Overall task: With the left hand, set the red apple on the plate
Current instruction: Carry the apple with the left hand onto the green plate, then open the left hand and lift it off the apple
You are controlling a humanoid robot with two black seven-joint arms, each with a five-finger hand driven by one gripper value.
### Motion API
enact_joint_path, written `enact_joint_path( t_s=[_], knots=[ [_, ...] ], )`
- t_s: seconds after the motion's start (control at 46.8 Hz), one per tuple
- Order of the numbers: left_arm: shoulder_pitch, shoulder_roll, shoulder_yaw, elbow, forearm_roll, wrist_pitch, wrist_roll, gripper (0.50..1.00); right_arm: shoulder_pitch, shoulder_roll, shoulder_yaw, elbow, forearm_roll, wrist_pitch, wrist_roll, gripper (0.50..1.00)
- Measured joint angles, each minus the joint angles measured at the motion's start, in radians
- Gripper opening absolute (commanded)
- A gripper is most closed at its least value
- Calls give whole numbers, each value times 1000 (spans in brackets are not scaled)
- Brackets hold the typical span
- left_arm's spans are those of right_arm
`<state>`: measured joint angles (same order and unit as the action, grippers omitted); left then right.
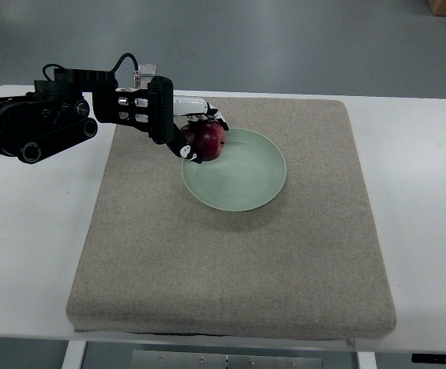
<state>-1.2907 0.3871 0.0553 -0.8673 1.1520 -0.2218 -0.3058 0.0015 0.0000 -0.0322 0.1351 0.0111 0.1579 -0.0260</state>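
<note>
Red apple (208, 141): sat over far-left rim of plate (246, 184), gripped by left hand (178, 123), fingers (186, 151) wrapped round it. Probably held pending release. Plate on far half of mat (231, 254), atop desk (423, 192).

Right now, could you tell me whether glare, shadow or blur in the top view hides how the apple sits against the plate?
In the top view, lighting is soft and even, with no glare on the pale green plate; the red apple is sharp at the plate's left rim, but the left hand covers its near side, so contact underneath stays hidden; the grey mat shows only faint shadow.
</note>
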Motion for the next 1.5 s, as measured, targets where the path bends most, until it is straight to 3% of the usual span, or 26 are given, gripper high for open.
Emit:
enact_joint_path(
  t_s=[0.192,0.342,0.598,0.897,1.132,1.217,1.495],
  knots=[
    [10,-29,-2,-1,-1,1,1,589,0,0,0,0,0,0,0,932],
    [15,-65,-2,10,-3,4,2,658,0,0,0,0,0,-1,0,930],
    [35,-85,-11,26,-7,6,4,703,0,0,0,0,0,-1,0,930],
    [56,-91,-11,25,-8,44,3,848,0,0,0,0,0,0,0,930],
    [63,-91,-11,25,-9,44,2,889,0,0,0,0,0,0,0,932],
    [64,-91,-11,25,-9,44,2,947,0,0,0,0,0,0,0,930],
    [66,-91,-11,24,-11,44,2,960,0,0,0,0,0,-1,0,932]
  ],
)
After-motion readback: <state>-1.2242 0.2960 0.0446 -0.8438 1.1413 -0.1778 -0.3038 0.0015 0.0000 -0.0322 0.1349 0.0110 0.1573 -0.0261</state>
